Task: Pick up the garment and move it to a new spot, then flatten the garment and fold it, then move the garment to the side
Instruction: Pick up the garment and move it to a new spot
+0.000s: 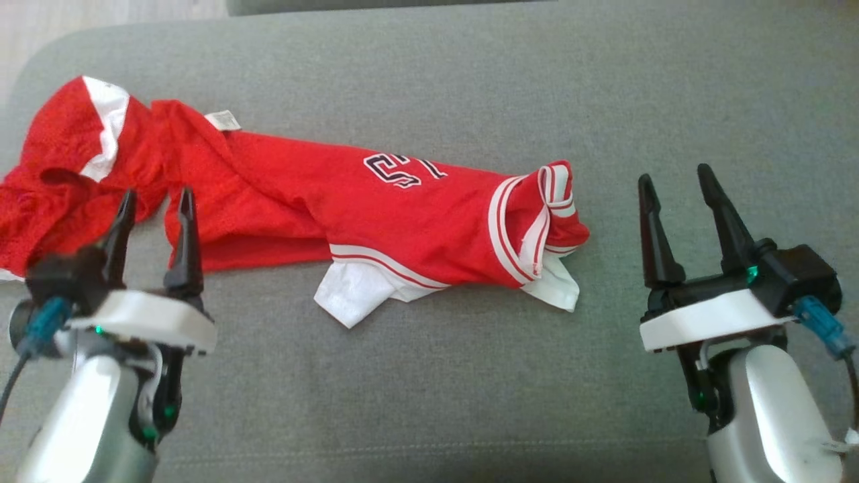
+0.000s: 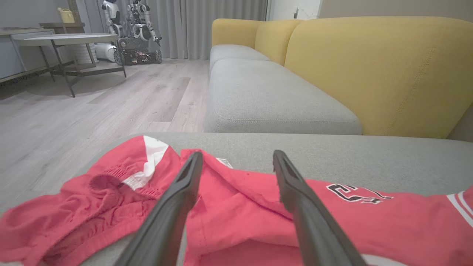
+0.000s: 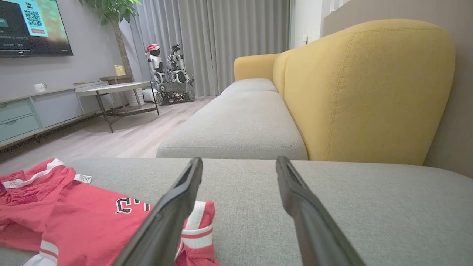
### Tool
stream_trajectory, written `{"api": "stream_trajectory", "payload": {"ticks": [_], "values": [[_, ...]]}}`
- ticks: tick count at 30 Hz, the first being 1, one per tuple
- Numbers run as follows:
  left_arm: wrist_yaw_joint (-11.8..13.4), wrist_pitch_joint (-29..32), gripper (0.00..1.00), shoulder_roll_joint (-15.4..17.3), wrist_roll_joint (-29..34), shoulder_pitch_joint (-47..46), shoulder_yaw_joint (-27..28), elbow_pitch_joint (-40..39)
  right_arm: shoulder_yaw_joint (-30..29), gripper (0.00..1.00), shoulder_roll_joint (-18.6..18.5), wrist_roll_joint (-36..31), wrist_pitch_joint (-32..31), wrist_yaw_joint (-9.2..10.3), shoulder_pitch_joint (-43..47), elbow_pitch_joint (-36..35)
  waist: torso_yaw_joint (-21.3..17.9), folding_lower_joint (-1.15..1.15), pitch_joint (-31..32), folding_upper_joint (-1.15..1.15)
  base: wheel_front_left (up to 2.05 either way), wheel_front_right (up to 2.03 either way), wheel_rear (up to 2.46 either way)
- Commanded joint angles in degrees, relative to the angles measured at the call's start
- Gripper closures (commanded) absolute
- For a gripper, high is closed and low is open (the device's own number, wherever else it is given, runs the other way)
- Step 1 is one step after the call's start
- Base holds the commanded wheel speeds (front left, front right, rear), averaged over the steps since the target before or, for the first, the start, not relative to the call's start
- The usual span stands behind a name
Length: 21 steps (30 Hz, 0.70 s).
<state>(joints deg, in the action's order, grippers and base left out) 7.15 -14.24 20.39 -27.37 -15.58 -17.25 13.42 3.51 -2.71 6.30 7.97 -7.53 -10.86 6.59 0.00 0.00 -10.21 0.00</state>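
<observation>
Red jersey (image 1: 376, 215) lies bunched on grey cushion (image 1: 470, 376) — left gripper (image 1: 156, 193) spread over its crumpled end, right gripper (image 1: 675, 173) spread near the striped end, probably to pull it flat.

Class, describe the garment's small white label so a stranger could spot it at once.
On the grey cushion lies a crumpled red jersey. At its far edge, toward the robot's left, a small white label sticks out. Unlike the white stripes, it is a tiny loose rectangle.

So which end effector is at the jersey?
The left end effector, open, over the bunched end of the red jersey; the right end effector hovers apart over bare cushion.
</observation>
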Motion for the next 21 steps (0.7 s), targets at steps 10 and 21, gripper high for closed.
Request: {"api": "stream_trajectory", "payload": {"ticks": [10,21], "values": [[1.42,-0.69,0.0,2.89,1.23,8.43,2.46,-8.16,2.0,0.0,-0.17,-1.23,-1.48,0.04,3.34,-0.08,0.72,0.0,5.6,0.0,0.0,0.0,0.0],[3.17,1.48,0.0,3.44,2.21,14.44,0.19,-12.04,0.8,0.0,-0.17,-0.06,-3.05,0.04,8.04,-1.48,0.78,0.0,10.29,0.0,0.0,0.0,0.0]]}}
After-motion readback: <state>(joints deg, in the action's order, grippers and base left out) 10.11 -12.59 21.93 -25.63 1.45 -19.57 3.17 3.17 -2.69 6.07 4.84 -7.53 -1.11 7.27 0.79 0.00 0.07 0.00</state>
